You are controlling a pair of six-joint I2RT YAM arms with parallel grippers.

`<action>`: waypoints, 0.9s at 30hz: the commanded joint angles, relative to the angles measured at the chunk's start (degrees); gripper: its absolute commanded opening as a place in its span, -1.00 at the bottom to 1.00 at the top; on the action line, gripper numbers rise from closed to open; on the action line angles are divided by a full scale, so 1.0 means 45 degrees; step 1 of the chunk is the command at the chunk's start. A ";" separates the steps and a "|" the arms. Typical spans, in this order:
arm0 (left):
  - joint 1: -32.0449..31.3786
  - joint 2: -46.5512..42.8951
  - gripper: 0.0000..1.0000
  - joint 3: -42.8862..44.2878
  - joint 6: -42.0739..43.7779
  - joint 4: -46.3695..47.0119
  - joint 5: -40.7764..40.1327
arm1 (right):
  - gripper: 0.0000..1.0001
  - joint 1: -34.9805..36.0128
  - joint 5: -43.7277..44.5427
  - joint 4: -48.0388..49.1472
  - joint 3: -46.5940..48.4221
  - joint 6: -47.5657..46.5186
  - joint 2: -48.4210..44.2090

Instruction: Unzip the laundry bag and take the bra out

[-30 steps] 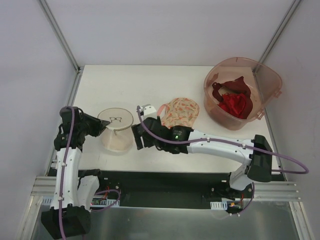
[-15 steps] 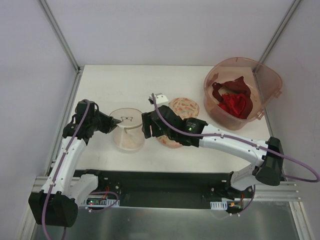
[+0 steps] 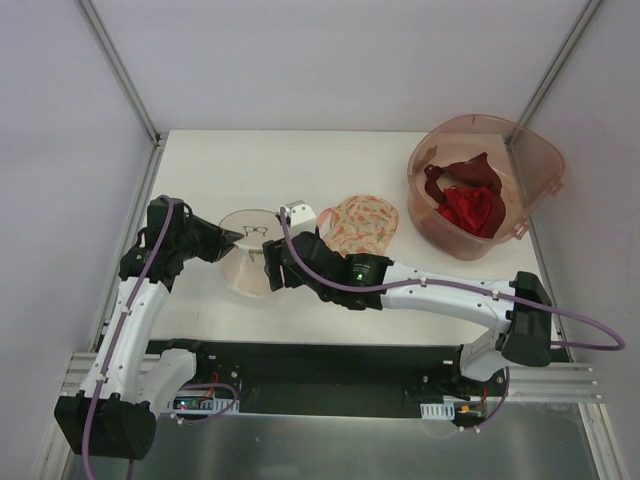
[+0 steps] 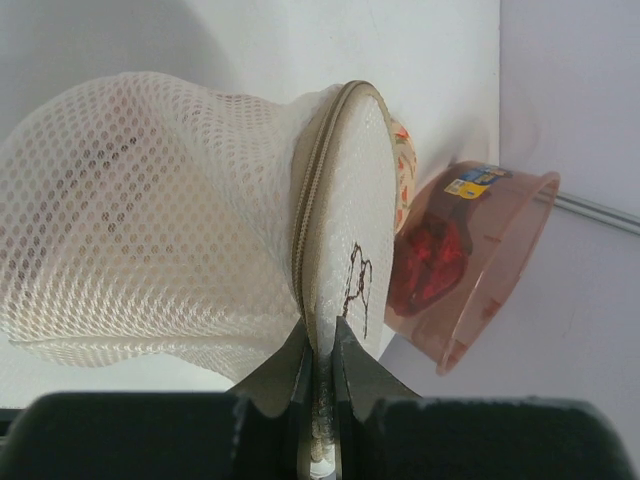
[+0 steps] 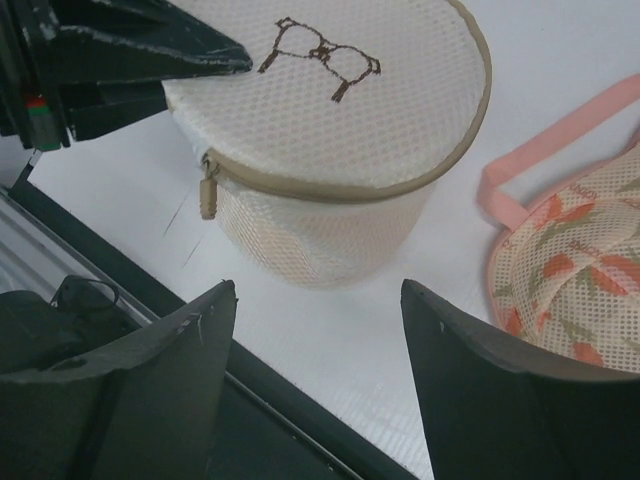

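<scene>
The laundry bag [image 3: 245,272] is a cream mesh drum with a tan zip round its lid, standing at the table's front left. My left gripper [image 3: 231,238] is shut on the lid's zipped rim, as the left wrist view shows [image 4: 320,345]. The zip is closed; its tan pull [image 5: 208,195] hangs at the bag's side nearest the right gripper. My right gripper [image 3: 270,268] is open and empty, just short of the bag [image 5: 330,150], with the fingers [image 5: 180,340] apart. The peach bra is hidden; only a faint peach tint shows through the mesh.
A floral orange bra with pink straps [image 3: 362,222] lies just right of the bag, near my right finger [image 5: 570,270]. A pink basin [image 3: 535,160] with a dark red bra [image 3: 468,205] stands at the back right. The table's front edge is close below the bag.
My left gripper carried the bag a little to the right. My right gripper rose towards the floral bra, then returned to the bag's near right side, still open.
</scene>
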 commanded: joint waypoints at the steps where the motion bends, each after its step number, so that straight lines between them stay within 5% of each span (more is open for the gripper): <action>1: -0.0085 -0.0873 -1.00 0.0476 -0.4249 -0.1043 0.0368 | 0.40 0.0036 0.0786 0.1171 0.0170 -0.0528 -0.0040; 27: -0.0065 0.0044 -1.00 0.0651 -0.4034 -0.1023 0.1793 | 0.12 0.0681 0.0883 0.2050 0.1439 -0.1700 0.0976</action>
